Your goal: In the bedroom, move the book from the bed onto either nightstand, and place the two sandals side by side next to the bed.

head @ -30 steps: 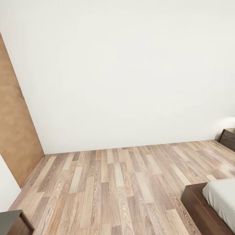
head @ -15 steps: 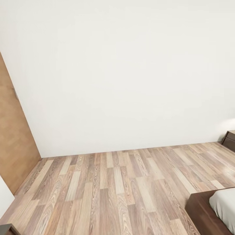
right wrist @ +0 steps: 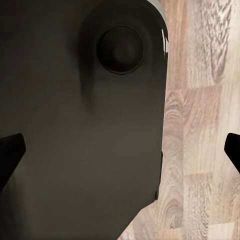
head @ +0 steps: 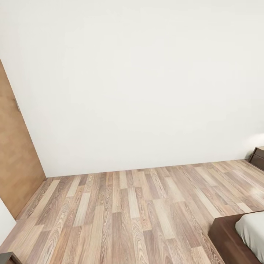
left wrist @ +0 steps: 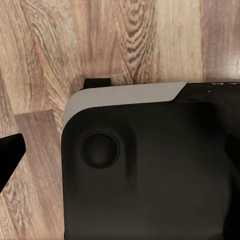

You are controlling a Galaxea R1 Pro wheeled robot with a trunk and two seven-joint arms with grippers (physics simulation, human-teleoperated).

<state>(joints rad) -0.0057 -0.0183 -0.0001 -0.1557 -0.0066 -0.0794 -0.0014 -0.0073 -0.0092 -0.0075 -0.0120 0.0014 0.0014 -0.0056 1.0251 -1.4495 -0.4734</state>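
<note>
Since half a second ago nothing in the head view has shifted; a second ago the view sat lower and further left, with more of the dark cabinet corner (head: pixel 6 257) showing at the lower left.

A plain white wall (head: pixel 139 84) meets a floor of pale brown wood-grain planks (head: pixel 124 216), with a light brown wooden door (head: pixel 16 161) at the left. The low bed (head: pixel 238 238), with its dark brown wooden frame and off-white mattress corner, shows at the lower right. A small dark reddish-brown nightstand (head: pixel 258 157) stands against the wall at the right edge, well apart from the bed corner. Open floor stretches between door, wall and bed.

In both wrist views a black rounded robot body (left wrist: pixel 150 175) hangs over the planks. The right gripper (right wrist: pixel 120 150) has its dark fingertips (right wrist: pixel 10 155) spread wide, holding nothing. The left gripper shows both dark fingertips (left wrist: pixel 9 155), spread wide.
</note>
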